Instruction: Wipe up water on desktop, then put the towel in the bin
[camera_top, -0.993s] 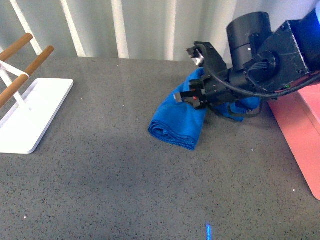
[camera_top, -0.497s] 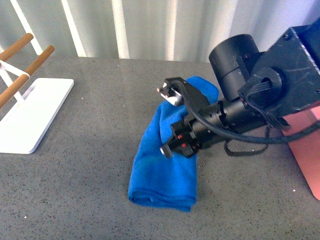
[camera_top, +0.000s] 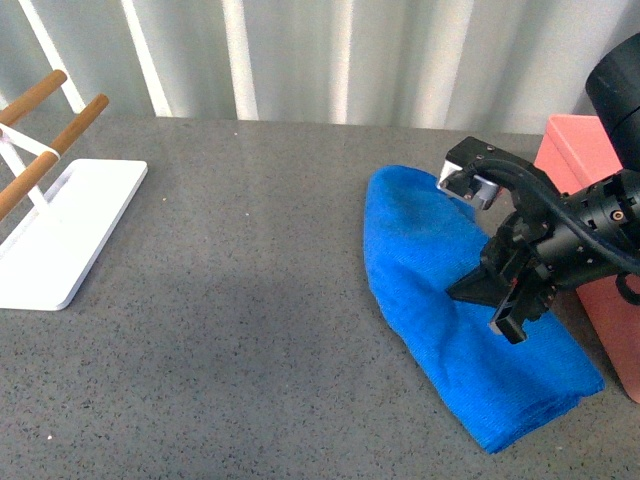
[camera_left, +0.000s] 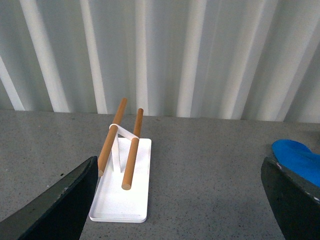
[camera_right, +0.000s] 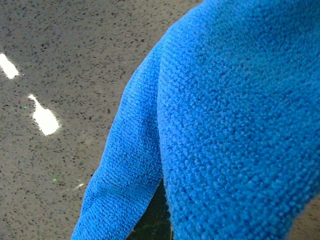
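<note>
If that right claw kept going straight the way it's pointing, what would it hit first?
The blue towel: the right gripper points down onto it, apparently in contact, with the desktop just beneath.

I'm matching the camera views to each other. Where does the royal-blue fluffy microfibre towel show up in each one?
Front view: royal-blue fluffy towel, right of centre.
Left wrist view: only a small blue tip at the picture's edge.
Right wrist view: fills most of the picture.
Shared landmark: the speckled dark grey desktop.
</note>
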